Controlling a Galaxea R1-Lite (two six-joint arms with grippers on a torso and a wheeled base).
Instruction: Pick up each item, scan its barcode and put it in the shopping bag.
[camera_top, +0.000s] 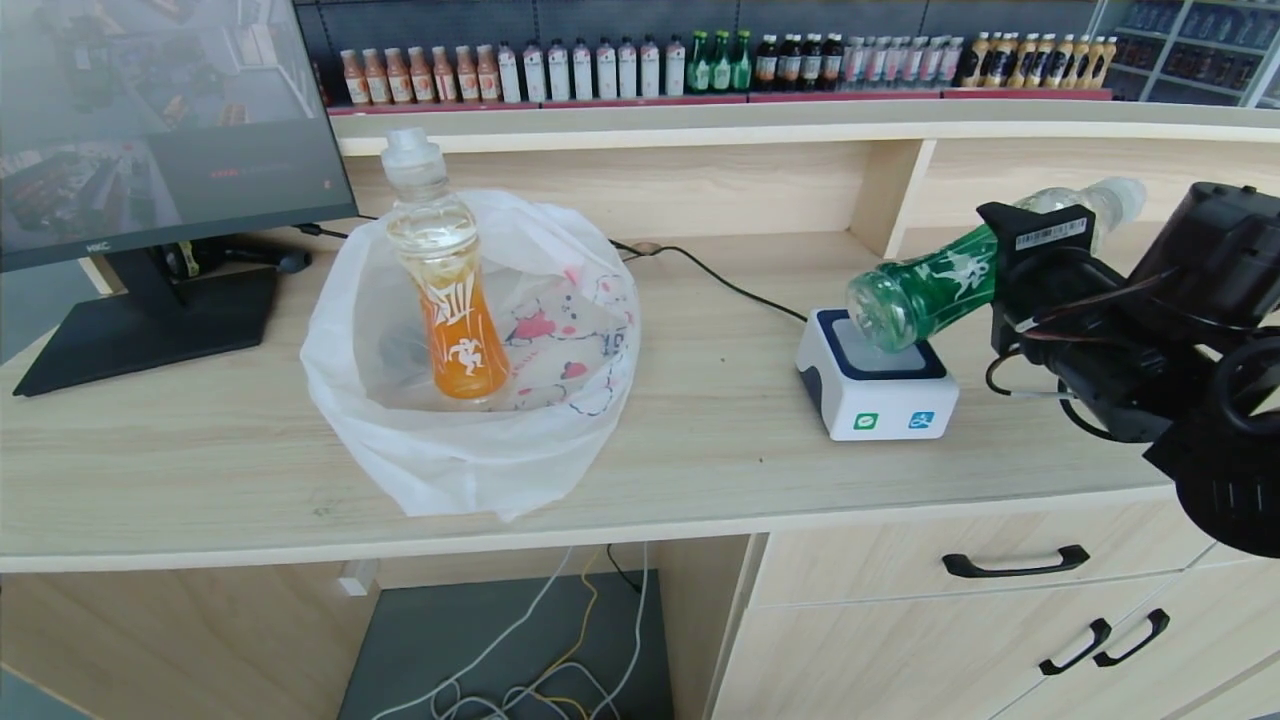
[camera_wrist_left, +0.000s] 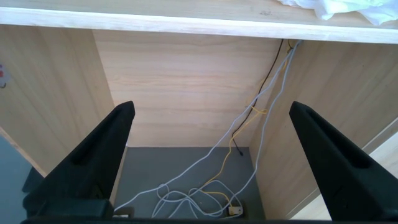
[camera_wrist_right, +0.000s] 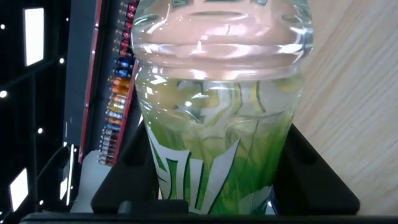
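My right gripper (camera_top: 1025, 265) is shut on a green-labelled drink bottle (camera_top: 930, 285), held tilted with its base just over the top of the white barcode scanner (camera_top: 875, 385) on the counter. The same green bottle (camera_wrist_right: 217, 143) sits between the dark fingers (camera_wrist_right: 311, 174) in the right wrist view. An orange drink bottle (camera_top: 450, 290) stands upright inside the white plastic shopping bag (camera_top: 470, 440) at the counter's middle left. My left gripper (camera_wrist_left: 211, 162) hangs open below the counter, facing the cable recess, nothing between its fingers.
A monitor (camera_top: 160, 110) on a black stand occupies the counter's left. A black cable (camera_top: 720, 280) runs from the back to the scanner. A raised wooden ledge (camera_top: 800, 120) borders the back, with shelves of bottles (camera_top: 700, 60) behind. Loose cables (camera_wrist_left: 205, 193) lie under the counter.
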